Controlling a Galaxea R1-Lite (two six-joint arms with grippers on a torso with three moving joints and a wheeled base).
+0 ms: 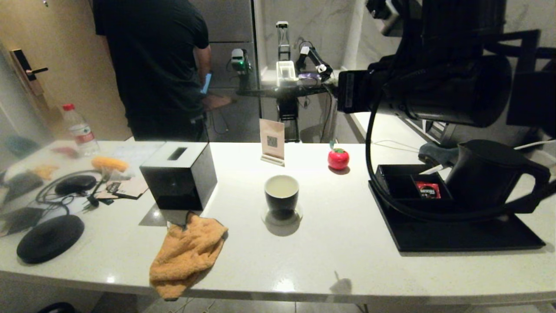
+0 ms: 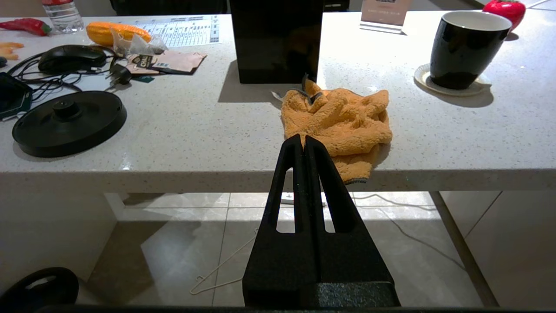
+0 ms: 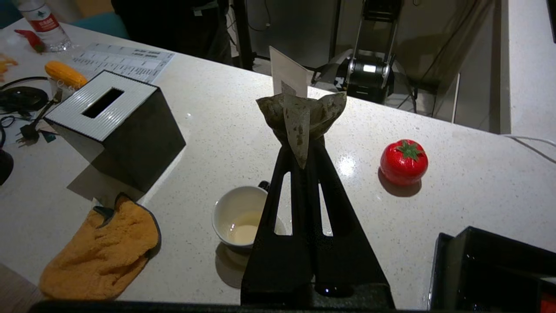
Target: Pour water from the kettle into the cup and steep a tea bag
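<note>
Starting with the kettle (image 1: 482, 174), right of the head frame on its black tray (image 1: 456, 237): bulky, rigid, likely heavy if full; I judge the loop handle the only sane hold. Cup (image 1: 281, 193) sits centre frame on a small saucer, glossy, probably slippery, pale liquid in the bottom. Tea bag (image 3: 299, 117), limp, damp-looking and light, is pinched in my right gripper (image 3: 304, 150), above and to the right of the cup. Left gripper (image 2: 303, 141) is closed on nothing, in front of the counter edge, lower centre of its frame.
</note>
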